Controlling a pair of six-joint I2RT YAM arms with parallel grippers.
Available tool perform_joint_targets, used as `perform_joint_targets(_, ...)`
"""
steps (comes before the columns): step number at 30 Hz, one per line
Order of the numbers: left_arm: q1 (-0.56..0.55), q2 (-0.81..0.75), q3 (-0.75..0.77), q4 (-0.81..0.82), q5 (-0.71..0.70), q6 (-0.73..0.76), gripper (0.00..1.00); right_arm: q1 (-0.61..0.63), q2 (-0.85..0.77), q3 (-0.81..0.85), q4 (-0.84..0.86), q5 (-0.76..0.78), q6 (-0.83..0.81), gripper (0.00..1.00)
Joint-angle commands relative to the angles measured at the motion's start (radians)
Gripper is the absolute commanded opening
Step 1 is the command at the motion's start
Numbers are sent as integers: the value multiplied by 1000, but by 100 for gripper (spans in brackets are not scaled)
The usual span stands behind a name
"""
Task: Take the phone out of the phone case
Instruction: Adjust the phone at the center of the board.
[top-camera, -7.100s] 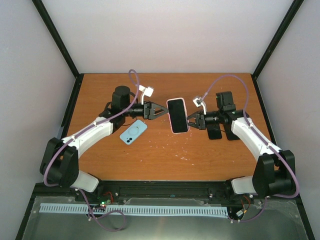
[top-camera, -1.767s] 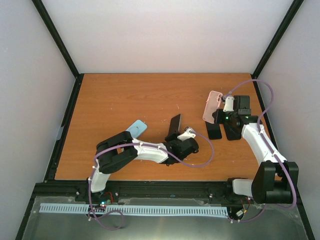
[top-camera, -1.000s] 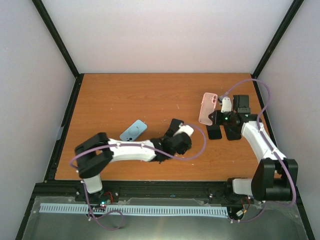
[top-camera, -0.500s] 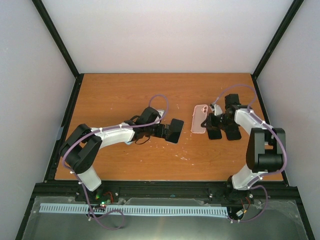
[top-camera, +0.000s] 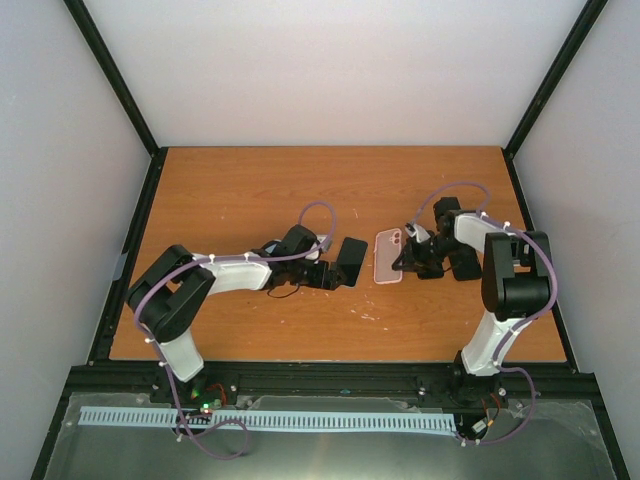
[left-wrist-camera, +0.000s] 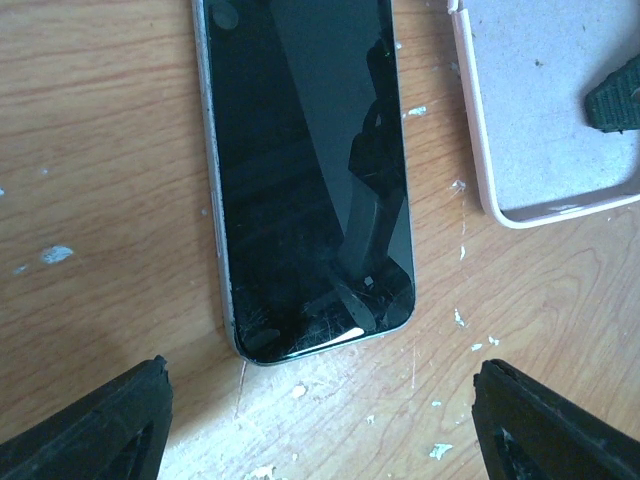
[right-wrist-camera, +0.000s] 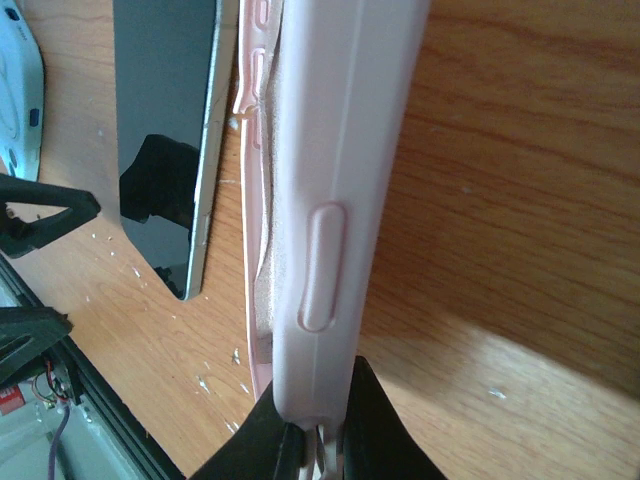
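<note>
On my overhead view the phone (top-camera: 351, 262) lies flat on the table (top-camera: 240, 190) just right of centre, screen up. The pink phone case (top-camera: 388, 257) sits just to its right with a thin strip of wood between them, so I judge the separation itself done.

The right gripper (right-wrist-camera: 315, 425) is closed on the case's wall at the bottom centre of its own wrist view, one finger inside the shell and one outside. I read that grip as pinning the soft shell so it can't ride along with the phone.

The left gripper (left-wrist-camera: 320, 410) is spread wide, its fingers (left-wrist-camera: 90, 430) in the two bottom corners of its wrist view, with nothing between them but bare wood. The phone's cracked lower end sits just above that gap, untouched. That stance suits leaving the phone where it lies.

As for contents, the case at the upper right of the left wrist view is empty. Its pale lining is exposed, and only the dark tip of a right-hand finger intrudes at the frame's right edge. I reckon only releasing the case is left
</note>
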Motion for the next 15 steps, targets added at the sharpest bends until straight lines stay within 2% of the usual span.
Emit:
perform_joint_targets(1,1,39,3,55,36,-18,80,12,38,31,-9,-31,-18,3)
perform_joint_targets(12,2,120,29,137,113,-47,77,19,127,90,-34,-63,-30,5)
perform_joint_targets(15,-3,138,50,159,144,-56,75,19,116,91,-38,-43,-51,9)
